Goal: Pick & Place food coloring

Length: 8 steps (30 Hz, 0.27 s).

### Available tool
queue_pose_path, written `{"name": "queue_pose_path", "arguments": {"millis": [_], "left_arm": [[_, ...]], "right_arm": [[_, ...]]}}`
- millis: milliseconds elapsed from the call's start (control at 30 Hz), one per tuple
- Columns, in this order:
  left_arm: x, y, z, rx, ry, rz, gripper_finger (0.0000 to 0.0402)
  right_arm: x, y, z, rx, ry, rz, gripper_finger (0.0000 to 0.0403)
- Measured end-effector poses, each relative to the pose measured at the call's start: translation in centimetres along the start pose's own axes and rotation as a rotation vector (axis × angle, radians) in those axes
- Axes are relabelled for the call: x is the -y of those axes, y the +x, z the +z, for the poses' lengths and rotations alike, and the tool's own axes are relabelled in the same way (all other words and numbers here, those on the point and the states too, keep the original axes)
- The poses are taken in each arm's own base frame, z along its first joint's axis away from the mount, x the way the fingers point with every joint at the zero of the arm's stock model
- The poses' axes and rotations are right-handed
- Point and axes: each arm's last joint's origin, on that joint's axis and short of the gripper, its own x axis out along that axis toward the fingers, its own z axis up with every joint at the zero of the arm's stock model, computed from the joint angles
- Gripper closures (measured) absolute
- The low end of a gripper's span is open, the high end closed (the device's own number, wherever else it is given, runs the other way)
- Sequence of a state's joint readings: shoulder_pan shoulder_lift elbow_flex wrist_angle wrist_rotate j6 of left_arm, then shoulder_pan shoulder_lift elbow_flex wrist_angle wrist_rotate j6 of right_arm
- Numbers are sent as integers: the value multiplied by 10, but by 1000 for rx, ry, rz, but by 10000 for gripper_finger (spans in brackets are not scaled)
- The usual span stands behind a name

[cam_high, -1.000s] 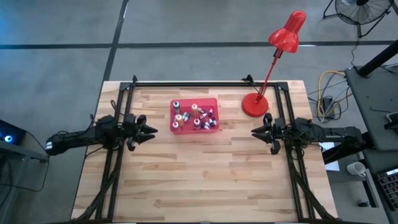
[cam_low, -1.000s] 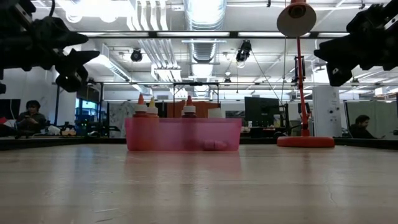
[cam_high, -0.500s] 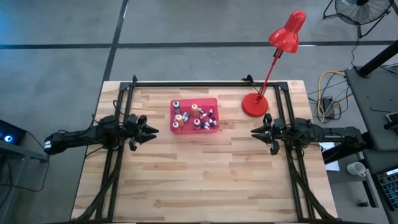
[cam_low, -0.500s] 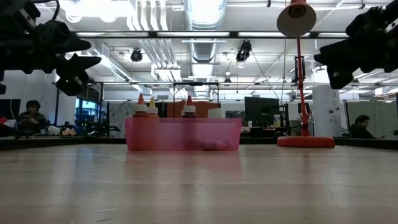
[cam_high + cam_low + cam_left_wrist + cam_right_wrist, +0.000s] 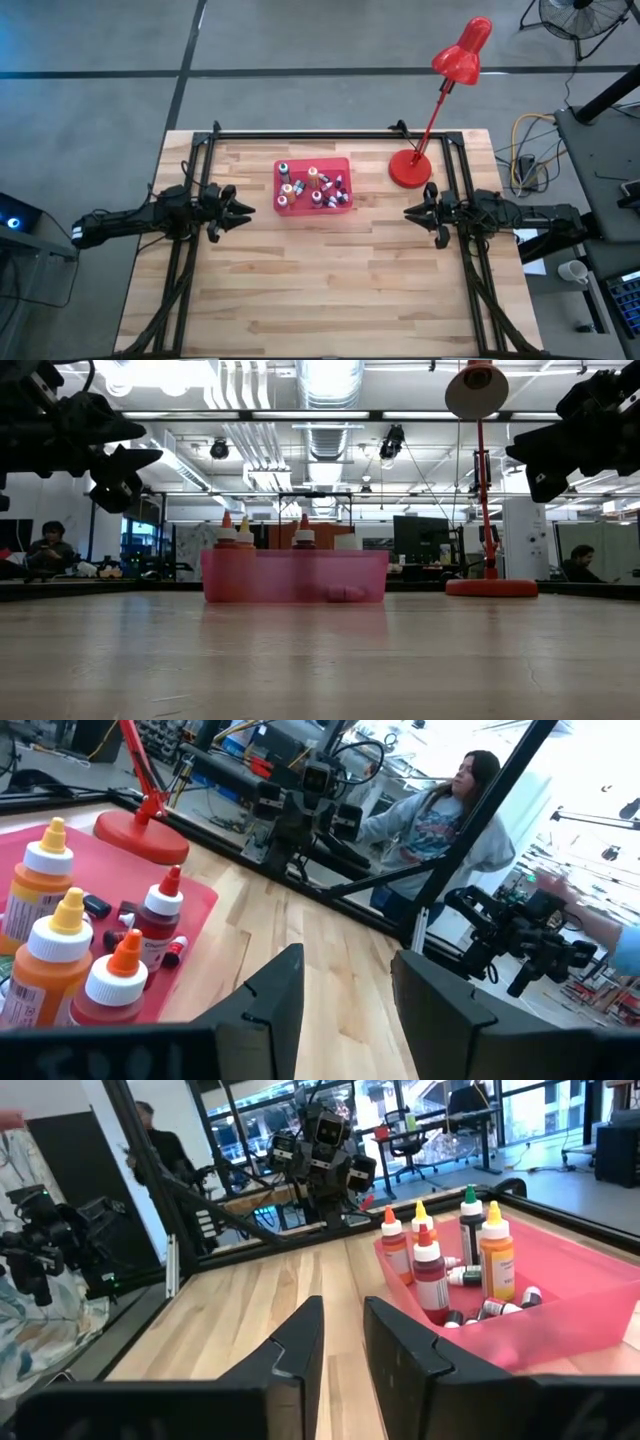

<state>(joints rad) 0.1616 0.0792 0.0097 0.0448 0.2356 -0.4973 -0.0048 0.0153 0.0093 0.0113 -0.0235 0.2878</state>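
The small dropper bottles of food coloring (image 5: 313, 187) sit in the shallow red plastic square tray (image 5: 345, 166) toward the back of the light wooden slatted desk (image 5: 320, 290). The red desk lamp (image 5: 409, 168) stands right of the tray.

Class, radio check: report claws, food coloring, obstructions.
Left claw open, empty. Right claw open, empty. Food coloring all in red tray. Nothing in the way.

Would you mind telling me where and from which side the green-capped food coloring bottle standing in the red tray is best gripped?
Grip the green-capped bottle on its dark body just below the cap, coming straight down from above. It stands upright, taller than the red tray walls, but other upright bottles crowd beside it, so a side approach looks blocked. The left gripper, hovering open beside the tray, seems nearer.
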Motion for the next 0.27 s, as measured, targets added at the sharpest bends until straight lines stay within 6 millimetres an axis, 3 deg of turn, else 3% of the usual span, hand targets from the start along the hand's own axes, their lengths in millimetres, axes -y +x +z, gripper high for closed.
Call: {"name": "queue_pose_path", "arguments": {"millis": [267], "left_arm": [[0,0,0,-2,0,-1,275]], "right_arm": [[0,0,0,0,0,0,321]]}}
